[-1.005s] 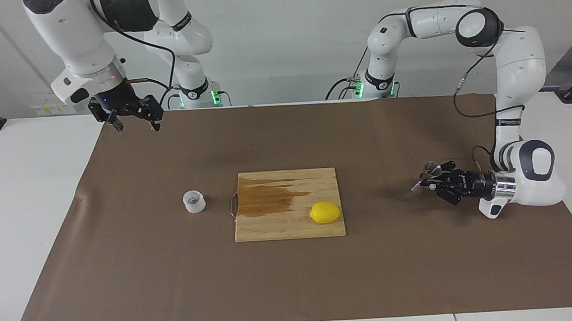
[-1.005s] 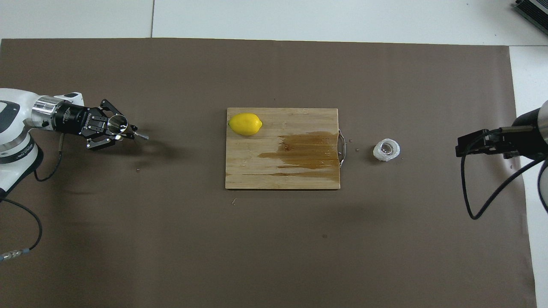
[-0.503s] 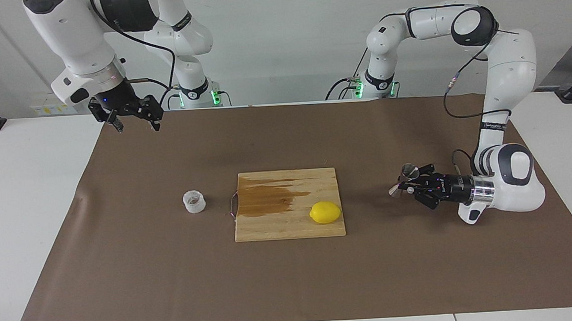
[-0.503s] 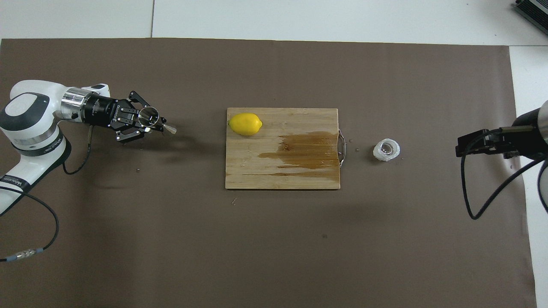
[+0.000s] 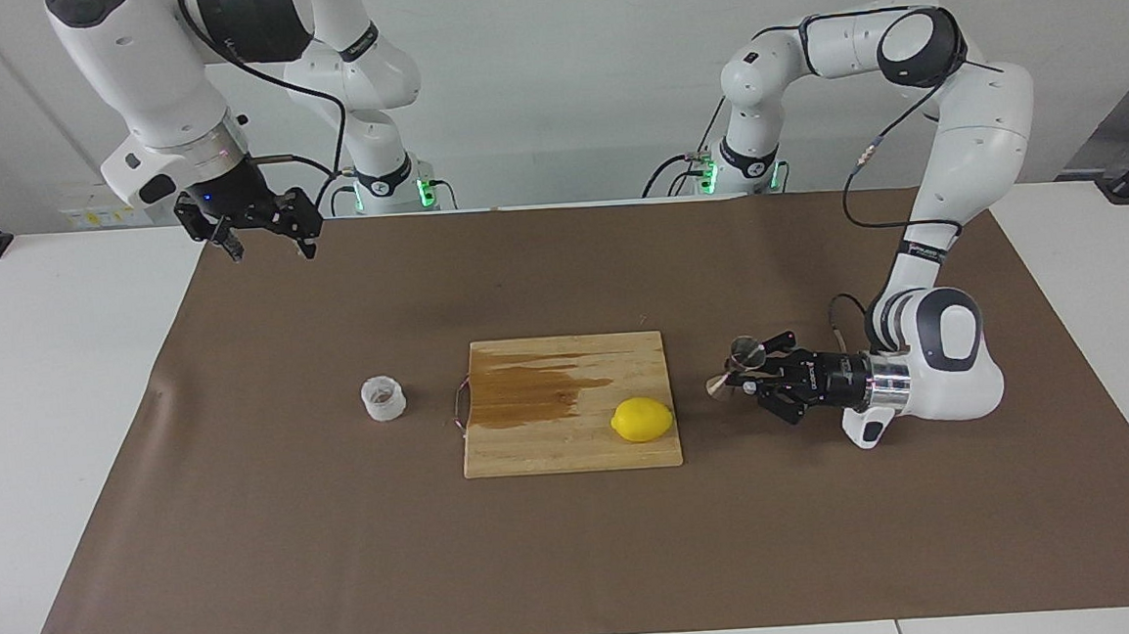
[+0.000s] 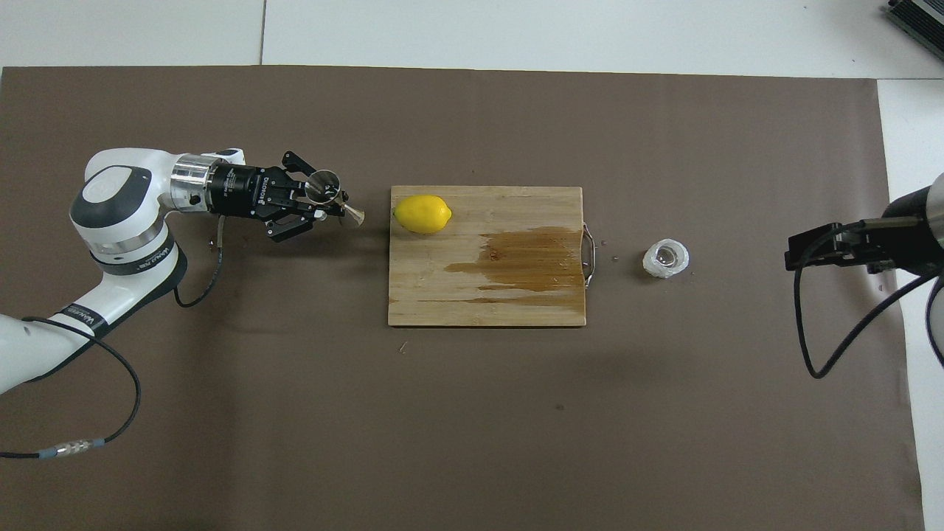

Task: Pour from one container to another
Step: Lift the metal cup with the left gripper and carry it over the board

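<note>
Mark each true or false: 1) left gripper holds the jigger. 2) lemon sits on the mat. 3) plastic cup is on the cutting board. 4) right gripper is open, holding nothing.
1) True: the left gripper is shut on the jigger.
2) False: the lemon lies on the cutting board.
3) False: the plastic cup stands on the mat beside the board's handle.
4) True: the right gripper waits open and empty.

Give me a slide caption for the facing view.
Left gripper carries the steel jigger beside the cutting board; plastic cup waits untouched.
</note>
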`<state>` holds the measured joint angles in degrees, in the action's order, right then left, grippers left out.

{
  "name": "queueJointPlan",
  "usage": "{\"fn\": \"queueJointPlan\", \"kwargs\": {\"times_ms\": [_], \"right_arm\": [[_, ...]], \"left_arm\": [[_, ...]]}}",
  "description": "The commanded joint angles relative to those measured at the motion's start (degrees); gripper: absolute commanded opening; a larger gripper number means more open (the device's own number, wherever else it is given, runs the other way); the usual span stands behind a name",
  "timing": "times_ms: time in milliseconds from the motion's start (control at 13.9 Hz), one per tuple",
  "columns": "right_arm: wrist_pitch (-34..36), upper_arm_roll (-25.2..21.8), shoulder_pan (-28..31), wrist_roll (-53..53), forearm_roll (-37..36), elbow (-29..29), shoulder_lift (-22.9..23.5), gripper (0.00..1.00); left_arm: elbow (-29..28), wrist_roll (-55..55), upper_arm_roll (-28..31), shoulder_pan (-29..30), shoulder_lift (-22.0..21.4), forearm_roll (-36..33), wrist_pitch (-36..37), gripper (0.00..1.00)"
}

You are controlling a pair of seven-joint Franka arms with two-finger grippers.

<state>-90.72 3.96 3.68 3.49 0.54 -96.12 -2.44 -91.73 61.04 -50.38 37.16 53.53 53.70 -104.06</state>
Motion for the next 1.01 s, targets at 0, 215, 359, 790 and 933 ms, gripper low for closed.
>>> {"fn": "queueJointPlan", "kwargs": {"times_ms": [0,215,359,790,933], "right_arm": [[-0.95,0.35,0.72,0.72,0.78,-0.91,-0.64,1.00],[-1.04,0.35,0.72,0.72,0.78,-0.91,-0.64,1.00],[-0.95,0.35,0.72,0.64,0.78,-0.91,-0.64,1.00],[-0.95,0.35,0.72,0.72,0.78,-1.00,-0.64,1.00],[-0.95,0.35,0.72,0.72,0.78,-0.91,-0.55,1.00]], "left_arm": [[-6.17,-0.57,0.72,-0.94,-7.19,5.52,-5.00,0.00],[-11.34,-4.51,0.63,-2.61,-11.50,11.14,-9.74,0.00],[-13.38,-5.75,0.11,-3.75,-13.44,13.88,-12.04,0.00],[-18.48,-12.43,-0.95,-10.95,-18.71,29.16,-22.40,0.00],[-18.92,-13.75,-0.95,-13.94,-19.51,33.38,-24.34,0.00]]}}
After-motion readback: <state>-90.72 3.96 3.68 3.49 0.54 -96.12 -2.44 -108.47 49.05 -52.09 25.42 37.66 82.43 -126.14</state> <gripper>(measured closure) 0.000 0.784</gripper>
